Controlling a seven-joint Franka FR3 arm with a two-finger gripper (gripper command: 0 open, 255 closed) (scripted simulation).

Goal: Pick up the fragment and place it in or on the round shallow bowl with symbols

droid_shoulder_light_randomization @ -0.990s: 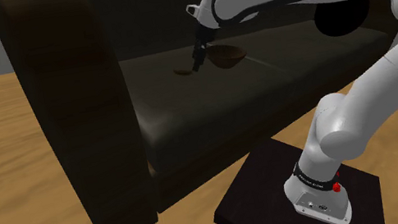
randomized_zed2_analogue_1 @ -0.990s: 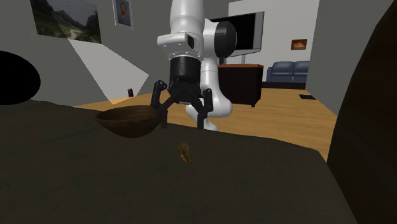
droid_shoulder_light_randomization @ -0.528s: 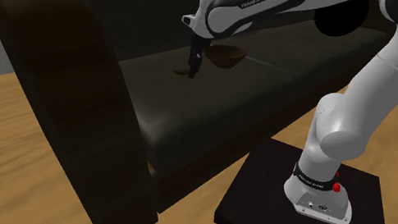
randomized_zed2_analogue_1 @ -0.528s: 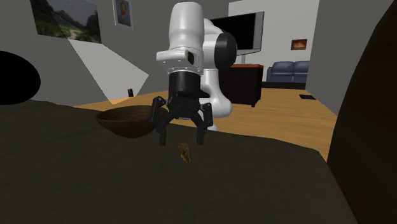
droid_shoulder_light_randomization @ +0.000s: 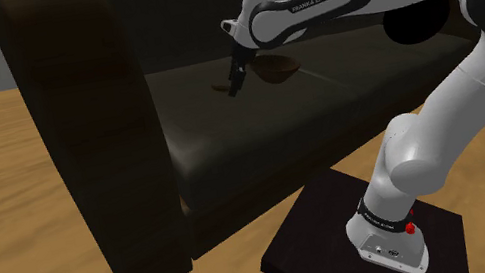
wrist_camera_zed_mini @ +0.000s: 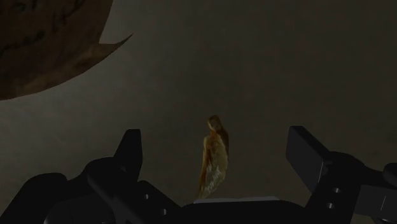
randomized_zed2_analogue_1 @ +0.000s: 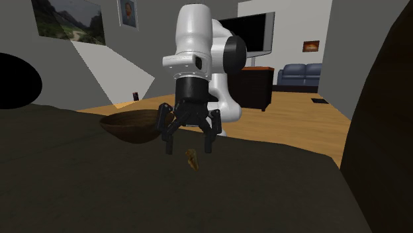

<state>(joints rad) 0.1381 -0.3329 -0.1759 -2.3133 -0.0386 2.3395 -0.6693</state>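
Your hand (randomized_zed2_analogue_1: 188, 147) has come over from the brown bowl (randomized_zed2_analogue_1: 132, 126) and now hangs just above the fragment (wrist_camera_zed_mini: 213, 156) on the dark sofa seat (randomized_zed2_analogue_1: 265, 192), fingers wide apart

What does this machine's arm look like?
The arm is white, with rounded segments and black joints; a black band reads FRANKA EMIKA. Its gripper is all black, with two fingers. A red button sits at its base.
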